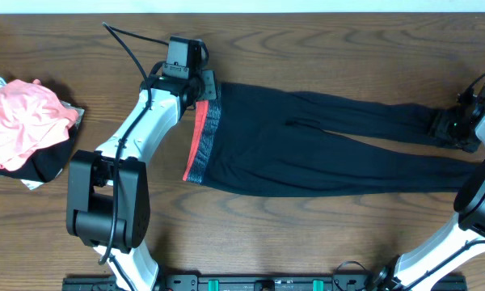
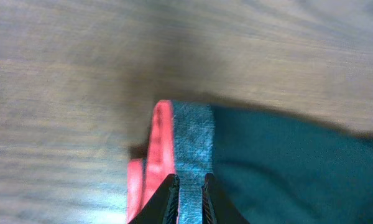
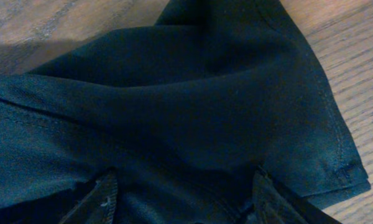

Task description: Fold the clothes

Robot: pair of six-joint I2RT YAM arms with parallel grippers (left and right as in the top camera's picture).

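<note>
- A pink heap sits apart at the left of the desk; leave it be.
- The left gripper is narrow, nipping the grey waistband of the leggings, which lie stretched across the desk.
- The right gripper stands wide over a leg cuff; I'd close it squarely on the hem before lifting, keeping the fabric taut.

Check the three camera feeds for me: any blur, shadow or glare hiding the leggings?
Overhead: sharp and evenly lit, no glare, but the leggings read as one flat dark shape. Left wrist: waistband fairly crisp, table blurred, a dark shadow behind the cloth. Right wrist: dim, black fingers nearly lost against black cloth; hem stitching visible.
</note>
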